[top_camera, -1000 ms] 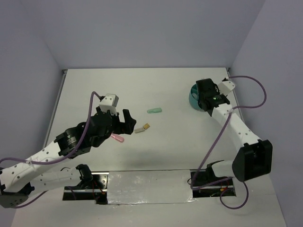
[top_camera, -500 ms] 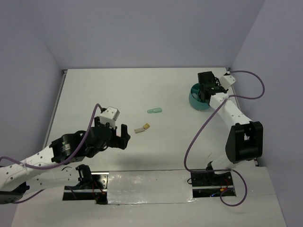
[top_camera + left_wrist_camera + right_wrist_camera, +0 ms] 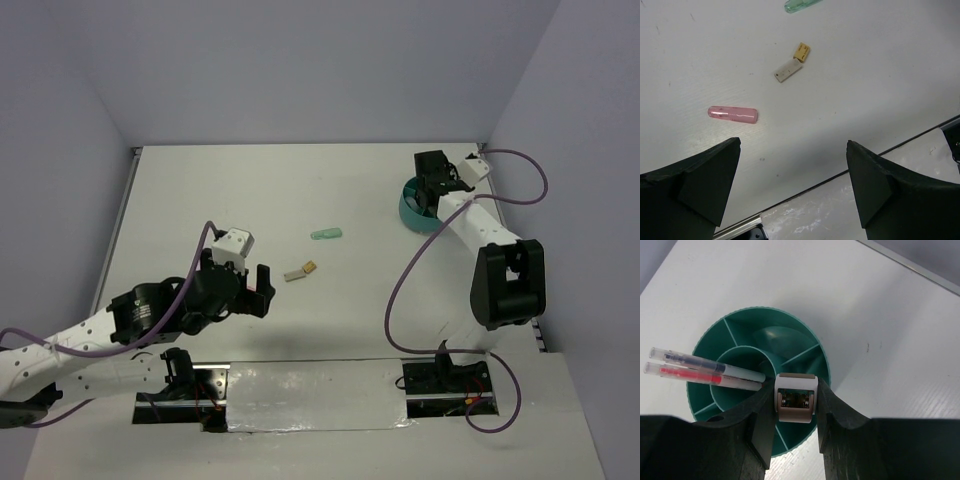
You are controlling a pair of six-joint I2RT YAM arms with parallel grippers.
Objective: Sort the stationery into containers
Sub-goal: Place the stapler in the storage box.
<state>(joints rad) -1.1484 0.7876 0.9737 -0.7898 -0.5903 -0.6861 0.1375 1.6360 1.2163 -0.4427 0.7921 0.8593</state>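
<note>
Showed, nearest, the left gripper [image 3: 792, 145] spread wide and empty above the pink capsule [image 3: 733, 114], grey-tan block [image 3: 788, 70] and mint capsule [image 3: 801, 4] beyond; farthest, the right gripper [image 3: 795, 407] clamped on a small white item [image 3: 795, 399] over the teal cup [image 3: 765, 310] holding two pens [image 3: 705, 371]. Seemed mid-deposit; called next for release into a compartment. Found left arm drawn nearer than a second earlier.

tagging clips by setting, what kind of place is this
Probably a robot lab test cell: left arm and right arm bolted to a white table, plain walls boxing it in, a teal organiser cup.
</note>
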